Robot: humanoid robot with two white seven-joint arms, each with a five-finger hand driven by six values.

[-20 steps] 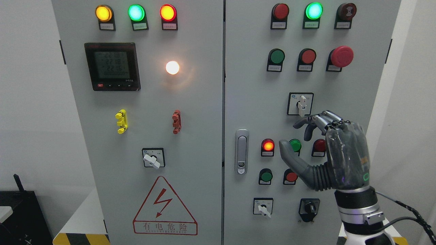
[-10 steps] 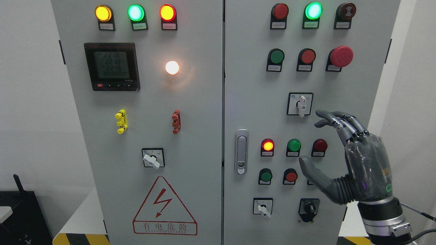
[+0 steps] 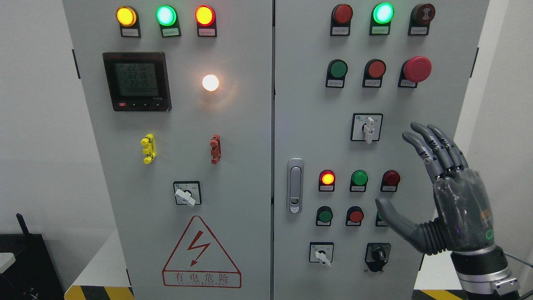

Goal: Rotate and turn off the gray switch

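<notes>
Hovering to the right of the gray switch [image 3: 367, 128], the right hand [image 3: 447, 196] has its fingers spread wide and its thumb stretched out toward the panel, with nothing in its grasp. The switch sits in a square black-framed plate on the right door of the cabinet [image 3: 308, 125], its pale lever pointing straight down, and the hand is apart from it, lower and off to the side. The left hand is out of view.

Risks, as I judge them: below the switch lies a row of three lamps, red-lit, green [image 3: 359, 178] and dark red, and the thumb hangs close to the smaller buttons under that row, hiding part of one. A careless reach toward the switch could press one of these instead. The red mushroom button [image 3: 417, 68], above and right of the switch, is another thing to avoid. Spread fingers could also slip off the small lever

No container shows anywhere; the cabinet doors are closed
</notes>
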